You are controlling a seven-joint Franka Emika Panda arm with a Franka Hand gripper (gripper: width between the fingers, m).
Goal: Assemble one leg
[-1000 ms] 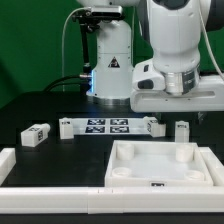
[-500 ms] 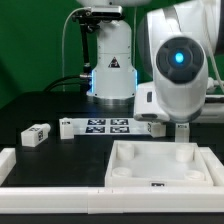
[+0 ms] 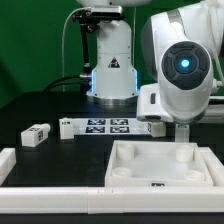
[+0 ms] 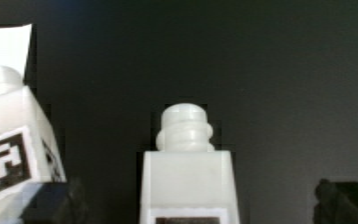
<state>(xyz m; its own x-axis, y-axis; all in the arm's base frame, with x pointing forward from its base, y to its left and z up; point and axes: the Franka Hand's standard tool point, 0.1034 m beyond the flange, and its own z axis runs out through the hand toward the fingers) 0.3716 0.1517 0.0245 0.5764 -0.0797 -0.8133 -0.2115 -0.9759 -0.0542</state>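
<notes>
In the wrist view a short white leg [image 4: 188,165] with a rounded tip stands between my two dark fingers, one [image 4: 43,200] on each side. The jaws stand apart with dark gaps on both sides of the leg, so my gripper [image 4: 194,208] is open around it and not touching it. In the exterior view the gripper [image 3: 181,131] is low over the table just behind the white square tabletop [image 3: 128,170], mostly hidden by the arm's wrist. The leg there still shows just below the gripper.
A second white tagged piece [image 4: 5,130] stands close beside one finger. The marker board [image 3: 105,126] lies behind the tabletop. Another tagged leg [image 3: 36,135] lies at the exterior view's left. A white rail [image 3: 60,202] runs along the front.
The wrist has turned and come down over the leg at the exterior view's right; the leg that showed there one second ago still shows just below the gripper.
</notes>
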